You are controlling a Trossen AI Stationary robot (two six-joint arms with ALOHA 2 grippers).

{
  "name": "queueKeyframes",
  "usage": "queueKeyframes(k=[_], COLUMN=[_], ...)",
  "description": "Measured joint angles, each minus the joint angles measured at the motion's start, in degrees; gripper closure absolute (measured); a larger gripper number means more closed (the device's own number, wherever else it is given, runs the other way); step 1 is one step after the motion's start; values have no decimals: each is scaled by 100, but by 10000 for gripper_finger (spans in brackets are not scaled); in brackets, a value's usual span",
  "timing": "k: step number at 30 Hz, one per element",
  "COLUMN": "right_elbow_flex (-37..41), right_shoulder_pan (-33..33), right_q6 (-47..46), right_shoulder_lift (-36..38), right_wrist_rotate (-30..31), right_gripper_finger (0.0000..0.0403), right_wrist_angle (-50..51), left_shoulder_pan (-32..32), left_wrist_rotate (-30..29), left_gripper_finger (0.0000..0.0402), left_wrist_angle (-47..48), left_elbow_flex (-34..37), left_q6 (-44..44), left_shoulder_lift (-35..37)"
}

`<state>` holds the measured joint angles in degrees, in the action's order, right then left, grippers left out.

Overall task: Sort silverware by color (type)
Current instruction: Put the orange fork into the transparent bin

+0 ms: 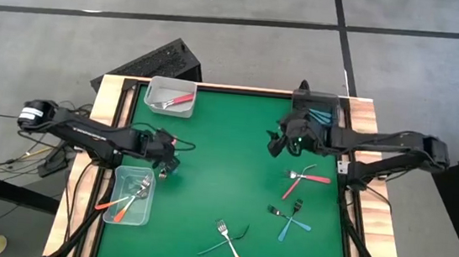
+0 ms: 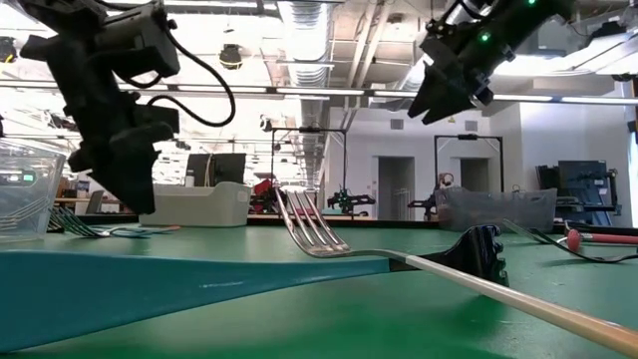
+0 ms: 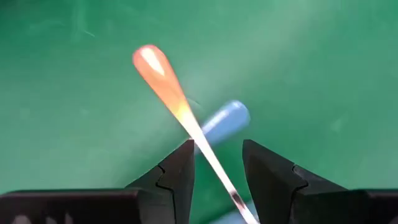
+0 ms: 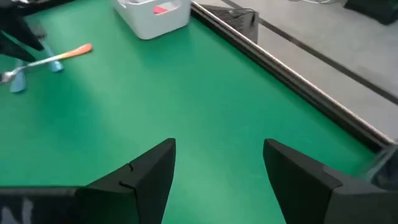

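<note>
My left gripper (image 1: 165, 166) hovers beside the clear near-left bin (image 1: 115, 181), part open over an orange-handled utensil (image 3: 163, 81). A blue handle (image 3: 225, 119) crosses behind that utensil. Both show under the gripper in the right wrist view, the orange handle (image 4: 78, 51) and the blue handle (image 4: 56, 65). My right gripper (image 1: 277, 146) hangs open above the table by the dark far-right bin (image 1: 339, 105), with nothing between its fingers (image 4: 155, 163). Loose silverware lies on the mat in crossed pairs: red (image 1: 305, 180), blue (image 1: 292, 221), and orange with teal (image 1: 231, 243). My left gripper has not yet pinched the orange-handled utensil by its thin shaft (image 3: 211, 163) between the two fingers, which slant down from above. The orange handle end sticks out past the fingertips. The utensil lies on the mat. The blue-handled one is not pinched either.
The clear near-left bin holds orange-handled forks (image 1: 125, 207). A white far-left bin (image 1: 156, 83) holds a red one (image 1: 180, 100). The dark far-right bin holds teal ones (image 1: 323, 116). Wooden rails (image 1: 105, 100) frame the mat, and its middle (image 1: 226, 162) is bare green.
</note>
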<state>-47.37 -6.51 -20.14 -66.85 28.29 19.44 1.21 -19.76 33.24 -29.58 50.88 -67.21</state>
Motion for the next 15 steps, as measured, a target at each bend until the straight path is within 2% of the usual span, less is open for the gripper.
queueKeyframes(k=[8,15], right_elbow_flex=[8,8], right_shoulder_pan=[370,624], right_q6=[-238,-309], right_shoulder_lift=[4,4], right_wrist_rotate=[48,336], right_gripper_finger=[133,133], right_wrist_angle=[-174,-202], left_shoulder_pan=[219,230], left_wrist_rotate=[140,198], left_gripper_finger=[305,365], left_wrist_angle=[-66,-141], left_elbow_flex=[0,-57], left_q6=[233,-15], left_shoulder_lift=[-721,-1164])
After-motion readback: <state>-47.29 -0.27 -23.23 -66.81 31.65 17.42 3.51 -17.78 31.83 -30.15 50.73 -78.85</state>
